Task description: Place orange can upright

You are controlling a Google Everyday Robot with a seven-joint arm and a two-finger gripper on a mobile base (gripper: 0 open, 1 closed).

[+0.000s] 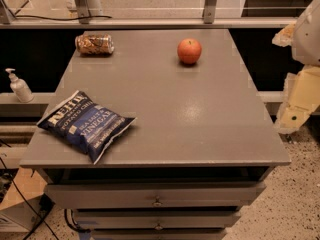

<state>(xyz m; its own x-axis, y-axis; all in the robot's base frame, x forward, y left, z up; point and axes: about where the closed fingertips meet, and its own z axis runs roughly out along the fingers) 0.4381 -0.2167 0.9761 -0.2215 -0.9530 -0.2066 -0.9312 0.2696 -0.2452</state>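
The orange can (94, 44) lies on its side at the far left corner of the grey table (200, 129); it has an orange-gold speckled label and silvery ends. My arm hangs off the table's right edge, and my gripper (295, 106) is a cream-coloured part beside the right side of the table, far from the can. It holds nothing that I can see.
A red-orange apple (189, 51) stands at the far middle of the table. A blue chip bag (85, 124) lies at the near left. A pump bottle (19, 86) stands on a shelf left of the table. Drawers (157, 196) are below the tabletop.
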